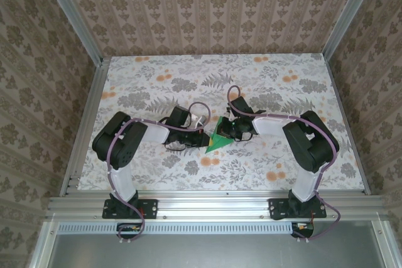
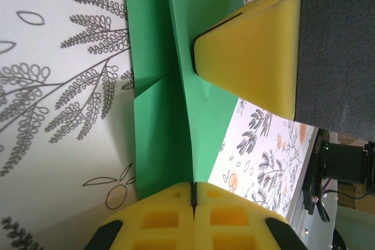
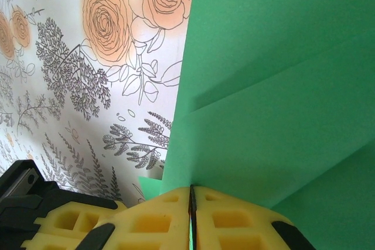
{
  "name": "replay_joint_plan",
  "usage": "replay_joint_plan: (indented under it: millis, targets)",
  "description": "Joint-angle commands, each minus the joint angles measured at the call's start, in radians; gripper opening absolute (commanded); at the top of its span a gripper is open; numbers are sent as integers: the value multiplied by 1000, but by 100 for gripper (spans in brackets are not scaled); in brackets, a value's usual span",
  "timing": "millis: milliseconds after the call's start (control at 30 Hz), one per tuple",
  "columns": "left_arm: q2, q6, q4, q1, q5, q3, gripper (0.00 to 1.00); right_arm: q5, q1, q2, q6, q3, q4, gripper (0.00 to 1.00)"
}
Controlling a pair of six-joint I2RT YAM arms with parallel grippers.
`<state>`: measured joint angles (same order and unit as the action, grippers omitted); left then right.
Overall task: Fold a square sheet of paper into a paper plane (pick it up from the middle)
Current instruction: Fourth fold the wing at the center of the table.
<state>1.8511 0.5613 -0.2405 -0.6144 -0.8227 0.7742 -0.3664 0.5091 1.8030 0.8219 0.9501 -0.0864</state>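
Left claw [image 2: 193, 194] pinches shut on the green paper [image 1: 219, 142], right claw is slightly open at it — an uneven pull could tear it or skew the crease.

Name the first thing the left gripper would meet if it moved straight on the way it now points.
The left gripper pinches the green paper; beyond it, likely a yellow finger of the right gripper, depth unclear.

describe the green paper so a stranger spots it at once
Look mid-table on the floral tabletop, where both arms meet. The green paper sits there, pinched by the left gripper, with the right gripper slightly open at it. It alone is plain bright green, creased and pointed.
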Motion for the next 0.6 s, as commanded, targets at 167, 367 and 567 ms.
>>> replay_joint_plan:
  millis: [167, 367, 567]
  targets:
    - [54, 69, 9, 5, 43, -13, 0, -2, -4, 42, -11, 38, -30, 14]
    - [95, 97, 83, 10, 72, 6, 0, 22, -8, 72, -14, 52, -68, 14]
    - [115, 96, 138, 8, 79, 16, 0, 42, -13, 89, -23, 68, -127, 14]
